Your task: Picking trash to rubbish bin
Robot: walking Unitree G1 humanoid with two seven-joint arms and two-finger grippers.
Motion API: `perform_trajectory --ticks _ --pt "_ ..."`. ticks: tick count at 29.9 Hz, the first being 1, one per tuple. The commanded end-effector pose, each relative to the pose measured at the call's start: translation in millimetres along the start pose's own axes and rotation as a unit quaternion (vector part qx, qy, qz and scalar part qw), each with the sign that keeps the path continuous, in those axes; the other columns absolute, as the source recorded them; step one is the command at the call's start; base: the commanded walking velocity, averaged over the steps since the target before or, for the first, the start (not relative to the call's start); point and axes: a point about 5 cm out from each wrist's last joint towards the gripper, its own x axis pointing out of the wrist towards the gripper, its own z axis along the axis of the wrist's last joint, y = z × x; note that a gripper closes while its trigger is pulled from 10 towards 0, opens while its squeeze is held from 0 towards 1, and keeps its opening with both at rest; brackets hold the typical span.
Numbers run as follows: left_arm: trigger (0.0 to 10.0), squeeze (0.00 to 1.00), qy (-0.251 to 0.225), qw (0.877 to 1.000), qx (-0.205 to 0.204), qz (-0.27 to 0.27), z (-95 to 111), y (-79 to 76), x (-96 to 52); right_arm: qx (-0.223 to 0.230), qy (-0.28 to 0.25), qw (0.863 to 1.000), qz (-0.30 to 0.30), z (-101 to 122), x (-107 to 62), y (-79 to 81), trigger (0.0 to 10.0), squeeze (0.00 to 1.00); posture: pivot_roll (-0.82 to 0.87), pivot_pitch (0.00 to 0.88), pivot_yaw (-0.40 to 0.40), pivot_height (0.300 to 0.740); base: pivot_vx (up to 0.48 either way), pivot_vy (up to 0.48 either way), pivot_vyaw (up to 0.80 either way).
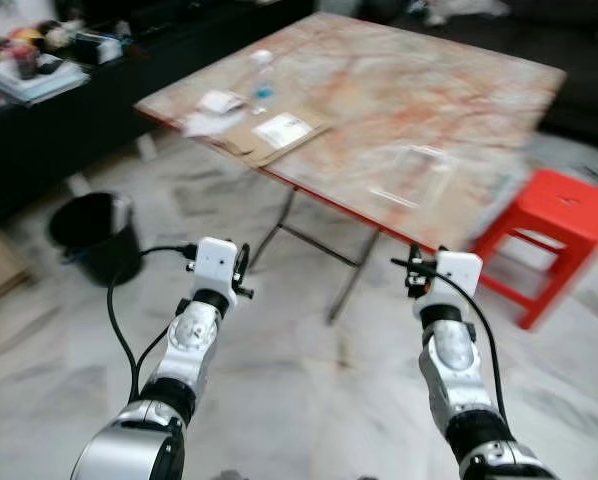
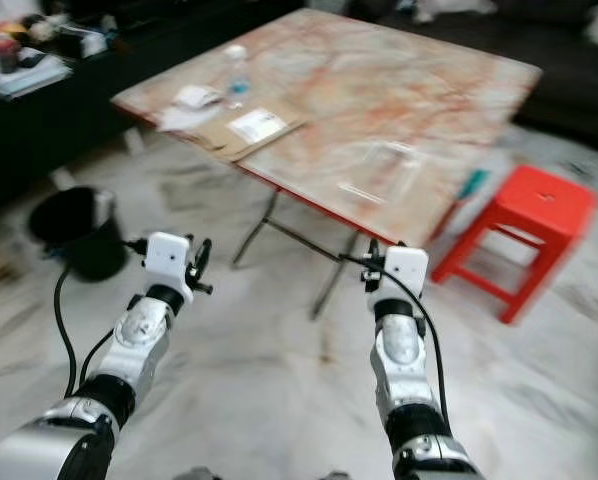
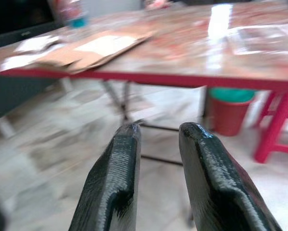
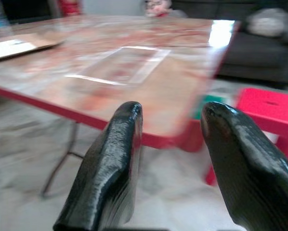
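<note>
The trash lies on a marble-patterned folding table [image 1: 379, 90]: a flat cardboard piece with a white label [image 1: 279, 135], crumpled white papers [image 1: 219, 102], a small blurred bottle [image 1: 263, 75] and a clear plastic tray [image 1: 419, 175]. A black rubbish bin [image 1: 94, 232] stands on the floor left of the table. Both arms are raised in front of me, short of the table's near edge. My left gripper [image 3: 158, 132] is open and holds nothing. My right gripper [image 4: 172, 111] is also open and holds nothing, and it points at the clear tray [image 4: 120, 65].
A red plastic stool [image 1: 559, 215] stands right of the table. A small red and green bucket [image 3: 228, 108] sits beside the table's right edge. A dark low shelf with clutter [image 1: 34, 75] runs along the left, and a dark sofa [image 1: 579, 60] lies behind. The floor is pale marble tile.
</note>
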Motion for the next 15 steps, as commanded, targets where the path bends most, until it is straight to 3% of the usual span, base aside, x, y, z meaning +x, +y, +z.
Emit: perform_trajectory --ticks 1,8,15 --pt "10.0 0.00 0.000 1.000 -0.002 0.006 -1.4 4.6 -2.1 0.003 -0.003 1.000 0.008 1.9 0.8 6.0 10.0 0.00 0.10 0.119 -0.020 0.740 0.000 0.000 -0.80" --pt "10.0 0.00 0.000 1.000 -0.006 0.004 -1.5 4.0 -2.2 0.004 -0.006 1.000 0.009 2.9 1.2 7.0 10.0 0.00 0.10 0.120 -0.021 0.740 0.000 0.000 -0.72" --pt "10.0 0.00 0.003 1.000 -0.010 0.003 -2.3 3.6 -2.4 0.009 -0.008 1.000 0.009 3.4 1.0 7.7 10.0 0.00 0.10 0.120 -0.019 0.740 0.000 0.000 0.00"
